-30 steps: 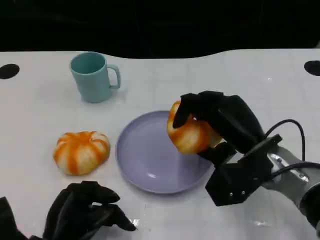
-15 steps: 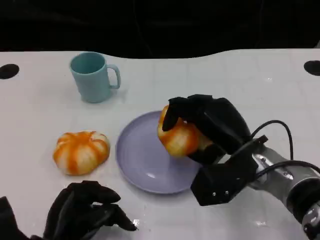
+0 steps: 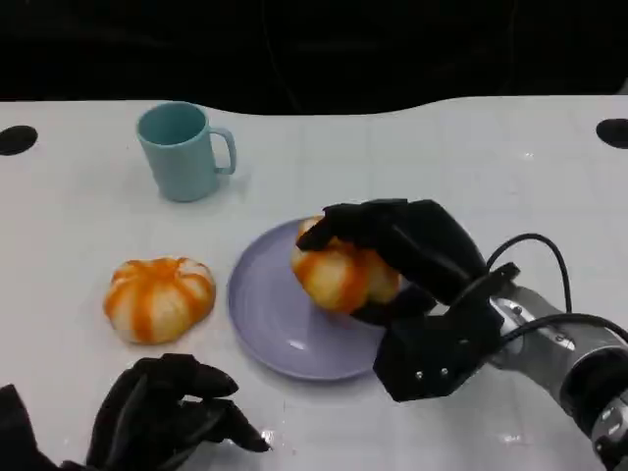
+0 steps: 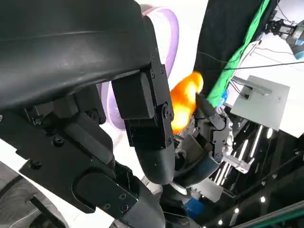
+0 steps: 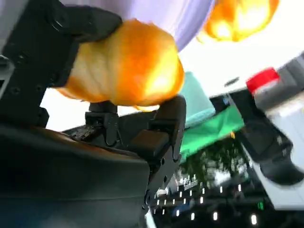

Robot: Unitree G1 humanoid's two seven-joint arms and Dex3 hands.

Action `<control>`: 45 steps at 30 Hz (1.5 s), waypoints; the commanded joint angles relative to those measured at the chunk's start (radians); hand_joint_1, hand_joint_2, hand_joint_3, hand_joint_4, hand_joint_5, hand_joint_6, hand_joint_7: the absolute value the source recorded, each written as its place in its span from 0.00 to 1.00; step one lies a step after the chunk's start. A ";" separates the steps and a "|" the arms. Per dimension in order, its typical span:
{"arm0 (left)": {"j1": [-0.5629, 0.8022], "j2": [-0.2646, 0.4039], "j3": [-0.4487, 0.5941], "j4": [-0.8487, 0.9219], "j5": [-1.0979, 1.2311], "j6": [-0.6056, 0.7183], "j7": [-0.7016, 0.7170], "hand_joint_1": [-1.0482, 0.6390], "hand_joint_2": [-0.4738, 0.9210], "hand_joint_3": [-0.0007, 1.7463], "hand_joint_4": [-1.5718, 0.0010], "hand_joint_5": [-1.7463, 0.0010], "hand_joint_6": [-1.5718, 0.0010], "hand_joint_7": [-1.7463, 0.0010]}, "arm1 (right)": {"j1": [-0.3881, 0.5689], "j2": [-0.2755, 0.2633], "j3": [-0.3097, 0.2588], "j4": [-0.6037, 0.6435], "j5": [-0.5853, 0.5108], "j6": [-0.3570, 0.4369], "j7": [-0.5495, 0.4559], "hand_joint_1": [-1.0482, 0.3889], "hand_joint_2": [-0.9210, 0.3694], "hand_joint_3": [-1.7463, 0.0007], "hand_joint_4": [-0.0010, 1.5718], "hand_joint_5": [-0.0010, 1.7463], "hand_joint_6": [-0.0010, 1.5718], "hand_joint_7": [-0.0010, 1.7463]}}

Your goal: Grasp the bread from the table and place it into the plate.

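Note:
My right hand grips an orange-and-cream bread roll over the lavender plate, low above its right half; whether the roll touches the plate I cannot tell. In the right wrist view the same roll sits between black fingers with the plate close behind it. A second striped roll lies on the table left of the plate. My left hand hovers at the front left with fingers curled in and nothing in them. The left wrist view shows the plate and the held roll.
A teal mug stands at the back left, handle to the right. The white table runs wide on the right, with dark round holes near both far corners. A black cable loops off my right wrist.
My right hand has carried the roll leftward and down, from the plate's right rim to low over the plate's inside. The left hand and the other roll have stayed put.

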 commanded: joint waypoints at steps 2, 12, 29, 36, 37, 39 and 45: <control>0.003 0.012 0.005 -0.005 0.008 -0.008 0.010 0.04 0.79 0.00 0.00 0.74 0.00 0.89 | -0.012 -0.043 0.006 -0.053 0.011 0.050 0.120 0.30 0.00 0.91 0.16 0.12 0.23 0.00; 0.006 0.013 0.003 -0.010 0.006 -0.004 0.010 0.04 0.80 0.00 0.00 0.74 0.00 0.90 | 0.029 -0.074 -0.010 -0.157 0.054 0.107 0.261 0.20 0.00 0.83 0.04 0.08 0.13 0.00; 0.005 0.010 -0.002 -0.010 0.010 -0.013 0.014 0.04 0.80 0.00 0.00 0.74 0.00 0.89 | 0.238 -0.200 -0.117 -0.456 0.217 0.055 0.423 0.25 0.00 0.84 0.14 0.15 0.19 0.04; 0.003 0.013 -0.002 -0.009 0.007 -0.009 0.013 0.04 0.80 0.00 0.00 0.74 0.00 0.89 | 0.349 -0.242 -0.175 -0.554 0.298 0.021 0.469 0.29 0.00 0.82 0.25 0.22 0.28 0.07; 0.002 0.013 -0.002 -0.008 0.008 -0.010 0.013 0.04 0.80 0.00 0.00 0.74 0.00 0.89 | 0.364 -0.245 -0.183 -0.569 0.317 0.021 0.484 0.30 0.00 0.82 0.25 0.26 0.30 0.06; 0.002 0.013 -0.002 -0.007 0.008 -0.009 0.014 0.04 0.80 0.00 0.00 0.74 0.00 0.89 | 0.394 -0.249 -0.200 -0.596 0.358 0.023 0.510 0.31 0.00 0.82 0.22 0.39 0.34 0.06; -0.001 0.012 0.002 0.000 -0.005 -0.003 0.002 0.05 0.79 0.00 0.00 0.74 0.00 0.90 | 0.470 -0.246 -0.255 -0.669 0.464 0.017 0.565 0.37 0.00 0.86 0.25 0.68 0.46 0.13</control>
